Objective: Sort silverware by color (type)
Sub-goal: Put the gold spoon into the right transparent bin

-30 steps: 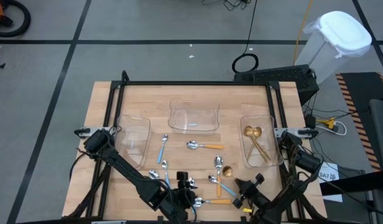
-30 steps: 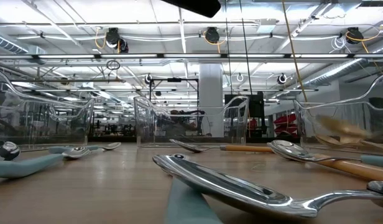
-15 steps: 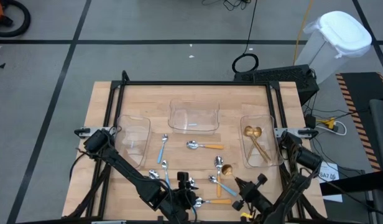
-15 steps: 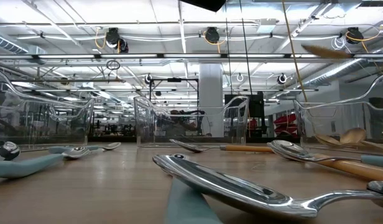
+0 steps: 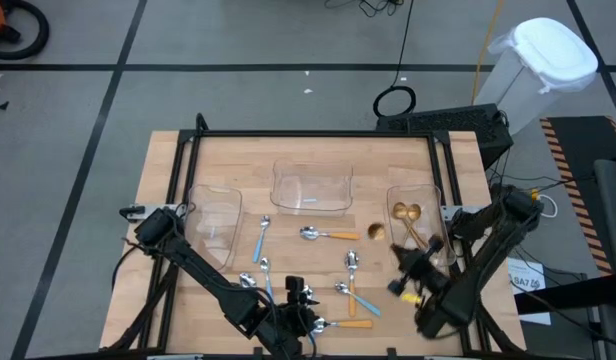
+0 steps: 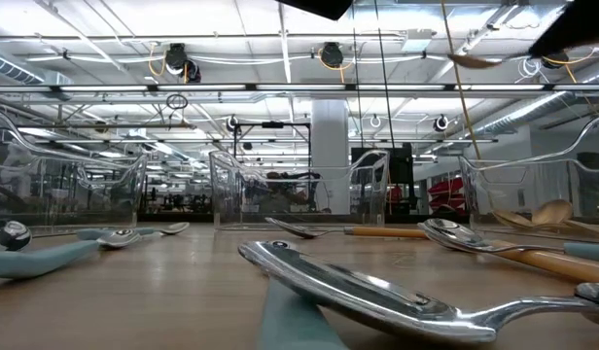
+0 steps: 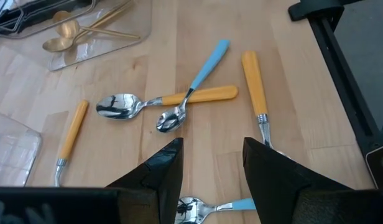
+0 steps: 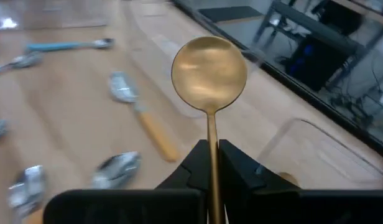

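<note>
The right gripper [image 8: 210, 163] is clamped on the handle of a gold spoon [image 8: 209, 66], carried bowl-forward in the air near the right-hand tray [image 5: 440, 203]; from above, the spoon's bowl [image 5: 376, 232] shows just left of that tray's edge, over the wood. Two more gold spoons [image 5: 407, 214] already lie in this tray, so the step in hand appears to be the delivery of a third gold piece to its group. The middle tray [image 5: 311, 187] at the far side and the left tray [image 5: 214, 213] look to hold no spoons as yet. On the table [image 5: 168, 170], orange-handled spoons [image 7: 159, 101] and blue-handled spoons [image 7: 193, 93] remain scattered: one orange-handled spoon [image 5: 328, 234] lies just near of the middle tray, a blue one [image 5: 262, 238] beside the left tray, the others in a cluster toward the near edge. The left gripper [image 7: 211, 167] waits low at the near edge, its fingers apart and holding nothing, above that cluster. The next move probably calls for swinging the held spoon rightward until it hangs over the tray's interior, then releasing it clear of the wall.
</note>
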